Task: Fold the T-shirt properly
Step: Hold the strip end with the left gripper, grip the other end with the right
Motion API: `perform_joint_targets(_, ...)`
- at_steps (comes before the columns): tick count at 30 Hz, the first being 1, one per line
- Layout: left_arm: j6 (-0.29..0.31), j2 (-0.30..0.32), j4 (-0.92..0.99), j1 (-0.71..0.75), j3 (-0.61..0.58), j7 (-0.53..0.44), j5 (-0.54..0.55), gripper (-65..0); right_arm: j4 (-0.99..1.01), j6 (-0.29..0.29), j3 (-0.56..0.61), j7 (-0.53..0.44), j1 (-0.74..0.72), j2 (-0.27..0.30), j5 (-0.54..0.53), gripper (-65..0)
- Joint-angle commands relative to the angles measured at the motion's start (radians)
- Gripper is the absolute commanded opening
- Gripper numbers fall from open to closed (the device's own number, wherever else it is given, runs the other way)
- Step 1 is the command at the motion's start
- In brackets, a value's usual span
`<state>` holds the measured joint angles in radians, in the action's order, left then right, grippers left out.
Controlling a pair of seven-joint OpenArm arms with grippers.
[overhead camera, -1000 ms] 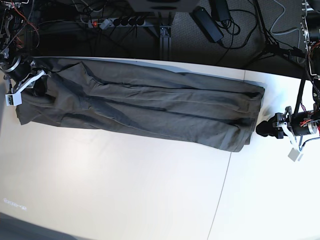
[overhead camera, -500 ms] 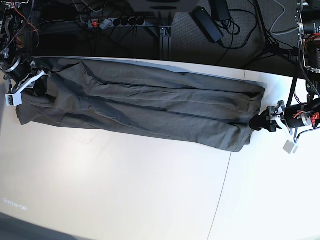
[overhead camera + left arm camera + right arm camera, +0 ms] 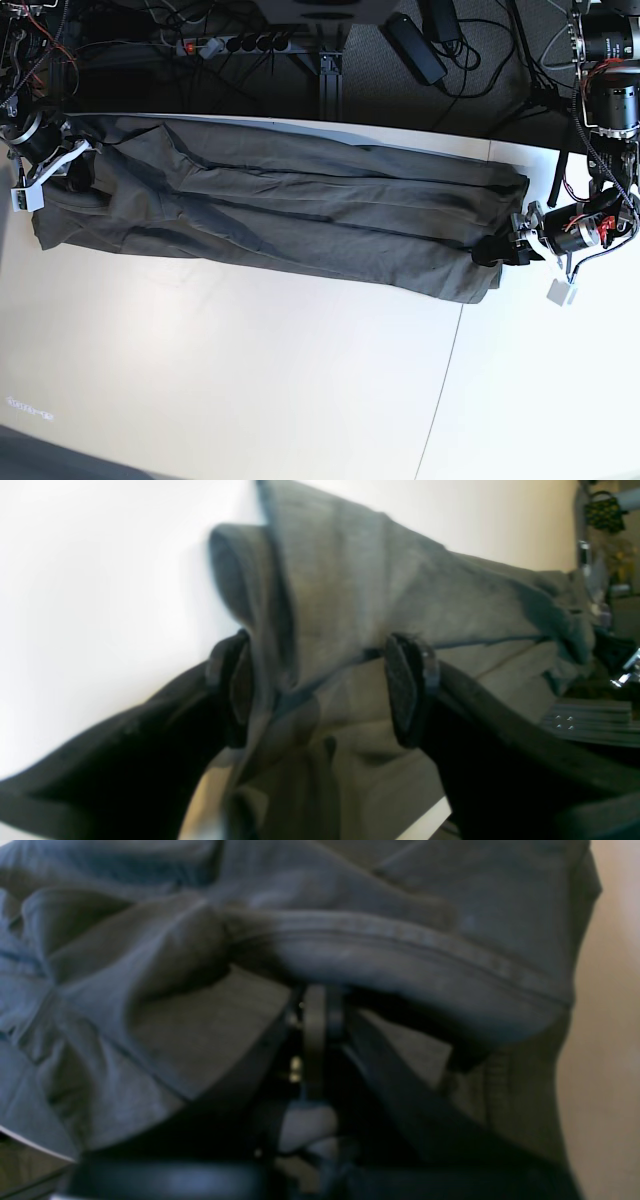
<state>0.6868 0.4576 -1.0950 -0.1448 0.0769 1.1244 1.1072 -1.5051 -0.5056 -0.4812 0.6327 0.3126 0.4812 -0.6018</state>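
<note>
**Across the far half of the table, a long band waiting on its end folds**

Along the table's (image 3: 250,390) far edge the T-shirt (image 3: 300,215) is lying as a long, narrow strip, running from the table's left edge almost to its right edge in the base view. Judging by the lengthwise creases and the doubled layers along it, the sides are looking already turned in, so the lengthwise folding seems done; what is remaining, as far as I can judge, is bringing the two ends together across the middle and squaring up the result. The cloth is wrinkling along its length, and its end at the right of the base view is bunching into a rounded lip instead of a clean edge.

At that end the left gripper (image 3: 320,690) is standing with its jaws spread wide, one pad on either side of the raised fold of fabric, touching or nearly touching it but not pinching. That grasp is looking not yet made.

At the opposite end, by the table's left edge, the right gripper (image 3: 315,1010) is sitting with its jaws pressed together under a hemmed fold of the shirt. Whether cloth is actually caught between them is hidden by the draping fabric, so I cannot tell if it is holding the shirt.

Beyond the far edge, a power strip (image 3: 235,44) and cables are lying on the dark floor.
</note>
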Motion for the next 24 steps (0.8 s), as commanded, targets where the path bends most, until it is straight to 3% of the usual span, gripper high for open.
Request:
perform_joint_targets(1, 0.011, 0.001, -0.002, -0.002, -0.005, 0.046, -0.069, -22.3, -0.013, -0.074, -0.007, -0.01, -0.007, 0.019, -0.012, -65.0)
perform_joint_targets(9, 0.011, -0.008, -0.002, -0.002, -0.005, 0.046, -0.141, -22.5, -0.013, -0.074, -0.007, -0.003, -0.007, 0.019, -0.024, -65.0)
perform_joint_targets(24, 0.011, -0.009, -0.002, 0.058, -0.005, 0.031, -0.124, -23.0, -0.013, -0.074, -0.007, -0.004, -0.007, 0.019, -0.035, -65.0)
